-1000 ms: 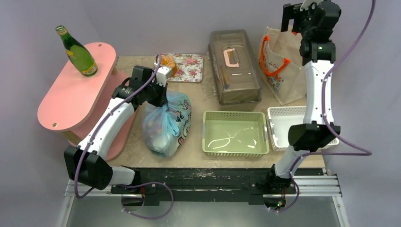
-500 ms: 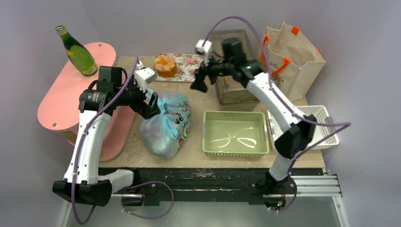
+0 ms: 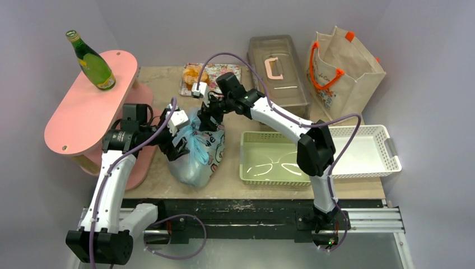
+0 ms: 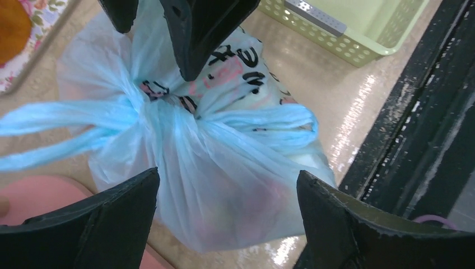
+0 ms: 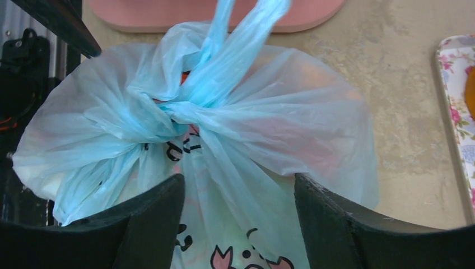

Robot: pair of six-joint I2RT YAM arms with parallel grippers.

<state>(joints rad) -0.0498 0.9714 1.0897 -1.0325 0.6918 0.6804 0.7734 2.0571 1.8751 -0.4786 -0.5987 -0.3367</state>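
My left gripper stands spread wide and holds nothing. The knot of the blue plastic bag lies just ahead of its fingers and a little to one side. My right gripper is also spread wide and empty. It faces the same knot from the table's far side, and its fingers show at the top of the left wrist view. I cannot tell whether either touches the plastic. The right one is closer.

The bag sits by the near edge toward the left, its long axis running far to near, with tied loops sticking out sideways.

I count:
- one bag
- one pink stand at the left edge, carrying one green bottle
- one floral tray, one clear lidded box and one canvas bag along the far edge
- two baskets, one green and one white, toward the near right corner
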